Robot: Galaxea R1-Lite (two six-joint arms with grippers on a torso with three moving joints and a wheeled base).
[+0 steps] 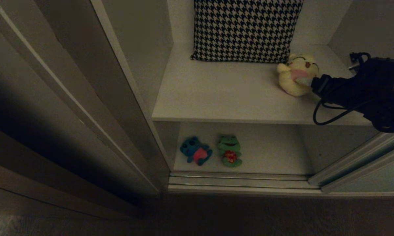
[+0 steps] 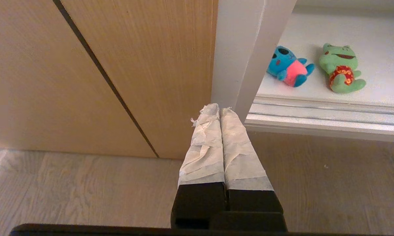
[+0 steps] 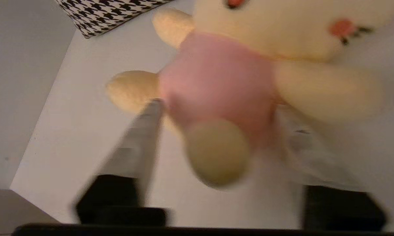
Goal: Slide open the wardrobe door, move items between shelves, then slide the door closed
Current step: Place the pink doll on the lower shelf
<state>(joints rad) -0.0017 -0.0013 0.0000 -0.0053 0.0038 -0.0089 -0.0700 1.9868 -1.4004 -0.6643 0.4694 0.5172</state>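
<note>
Counting three plush toys, two shelves

Upper shelf: white board carrying a houndstooth cushion at the back and a yellow plush toy near its right end. Lower shelf: blue plush toy and green frog side by side, near the left front, just apart.

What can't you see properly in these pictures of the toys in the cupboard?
- Soft yellow plush toy with pink belly: right wrist view is blurred; the top edge cuts off its face.
- Right end effector: in the head view its fingertips lie against the toy, so a grip is unclear.
- Black-and-white houndstooth fabric cushion: cut off by the head view's top edge.
</note>
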